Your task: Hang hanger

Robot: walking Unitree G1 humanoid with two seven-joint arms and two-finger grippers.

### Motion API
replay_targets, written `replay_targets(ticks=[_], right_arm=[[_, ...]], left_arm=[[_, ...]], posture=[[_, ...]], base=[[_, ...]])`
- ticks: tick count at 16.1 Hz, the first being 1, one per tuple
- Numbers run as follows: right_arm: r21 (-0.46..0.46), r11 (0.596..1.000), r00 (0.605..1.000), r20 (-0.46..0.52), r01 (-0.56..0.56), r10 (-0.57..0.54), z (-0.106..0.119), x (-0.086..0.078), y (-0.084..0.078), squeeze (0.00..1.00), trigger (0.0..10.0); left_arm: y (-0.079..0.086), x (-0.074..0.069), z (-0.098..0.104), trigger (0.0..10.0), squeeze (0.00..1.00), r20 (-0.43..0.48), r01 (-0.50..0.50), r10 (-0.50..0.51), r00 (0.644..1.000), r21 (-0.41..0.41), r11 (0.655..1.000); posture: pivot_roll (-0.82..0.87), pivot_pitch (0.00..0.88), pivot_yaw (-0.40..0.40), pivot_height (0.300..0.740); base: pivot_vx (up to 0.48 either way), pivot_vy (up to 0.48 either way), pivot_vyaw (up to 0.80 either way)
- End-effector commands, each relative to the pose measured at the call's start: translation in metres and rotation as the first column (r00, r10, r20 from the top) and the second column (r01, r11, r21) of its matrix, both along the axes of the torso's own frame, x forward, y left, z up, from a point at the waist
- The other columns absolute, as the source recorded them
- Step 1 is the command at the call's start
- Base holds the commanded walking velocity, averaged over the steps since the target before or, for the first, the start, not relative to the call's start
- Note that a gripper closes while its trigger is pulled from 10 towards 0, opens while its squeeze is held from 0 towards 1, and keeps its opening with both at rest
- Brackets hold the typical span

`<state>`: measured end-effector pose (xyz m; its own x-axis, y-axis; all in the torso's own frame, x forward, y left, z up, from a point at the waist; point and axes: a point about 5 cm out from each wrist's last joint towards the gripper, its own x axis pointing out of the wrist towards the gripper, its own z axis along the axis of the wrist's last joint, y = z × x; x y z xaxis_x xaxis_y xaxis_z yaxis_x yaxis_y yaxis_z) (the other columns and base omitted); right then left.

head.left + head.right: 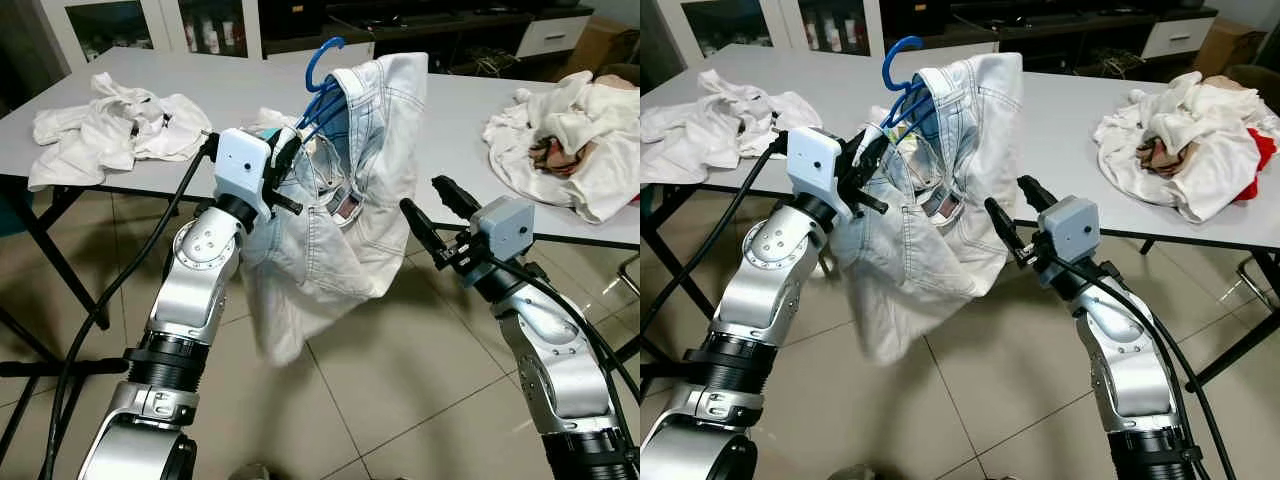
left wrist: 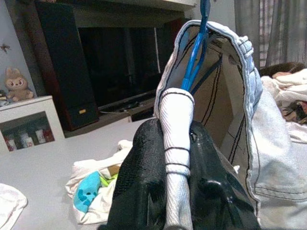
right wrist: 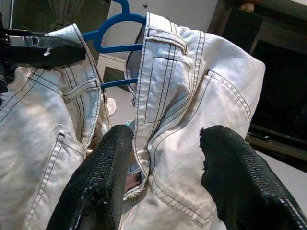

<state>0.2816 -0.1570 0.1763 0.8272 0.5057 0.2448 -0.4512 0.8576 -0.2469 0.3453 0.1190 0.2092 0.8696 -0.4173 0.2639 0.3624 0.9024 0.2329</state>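
Note:
A pair of pale, light-wash jeans (image 1: 345, 215) is draped over a blue plastic hanger (image 1: 322, 78) whose hook points up. My left gripper (image 1: 287, 160) is shut on the hanger and a bunched fold of denim, holding them in the air at the table's front edge. The left wrist view has both black fingers (image 2: 144, 172) clamped on that fold, with the hanger (image 2: 197, 52) rising from it. My right gripper (image 1: 422, 194) is open just right of the hanging jeans and holds nothing. In the right wrist view its fingertips (image 3: 112, 158) sit close to the denim (image 3: 192, 96).
A grey table (image 1: 230, 85) stands ahead with a white clothes pile (image 1: 110, 125) on its left and a larger pile (image 1: 570, 135) on its right. Black table legs and a cable (image 1: 120, 290) run down at my left. A glass-door cabinet (image 1: 110, 25) and a dark TV unit (image 1: 420, 30) stand behind, tiled floor (image 1: 400, 390) below.

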Motion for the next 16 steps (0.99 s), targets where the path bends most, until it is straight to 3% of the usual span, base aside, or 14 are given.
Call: replay_targets(ticks=[1, 5, 16], right_arm=[[0.004, 1.000, 1.000, 0.017, 0.003, -0.003, 0.0055, -0.0012, -0.0018, 0.00, 10.0], [0.004, 1.000, 1.000, 0.018, -0.003, 0.003, 0.0059, -0.0010, 0.0002, 0.00, 10.0], [0.006, 1.000, 1.000, 0.013, 0.000, 0.000, 0.0047, -0.0033, 0.0007, 0.00, 10.0]], left_arm=[[0.0009, 0.0020, 0.0221, 10.0, 0.00, 0.088, 0.011, -0.009, 0.996, -0.017, 1.000], [0.0083, 0.0077, 0.0173, 10.0, 0.00, 0.057, -0.041, 0.042, 0.997, -0.020, 0.999], [0.0026, 0.0076, 0.0138, 10.0, 0.00, 0.051, -0.028, 0.029, 0.998, -0.018, 0.999]], posture=[[0.03, 0.000, 0.007, 0.723], [0.03, 0.000, 0.009, 0.723], [0.03, 0.000, 0.013, 0.723]], base=[[0.000, 0.000, 0.00], [0.000, 0.000, 0.00], [0.351, 0.000, 0.00]])
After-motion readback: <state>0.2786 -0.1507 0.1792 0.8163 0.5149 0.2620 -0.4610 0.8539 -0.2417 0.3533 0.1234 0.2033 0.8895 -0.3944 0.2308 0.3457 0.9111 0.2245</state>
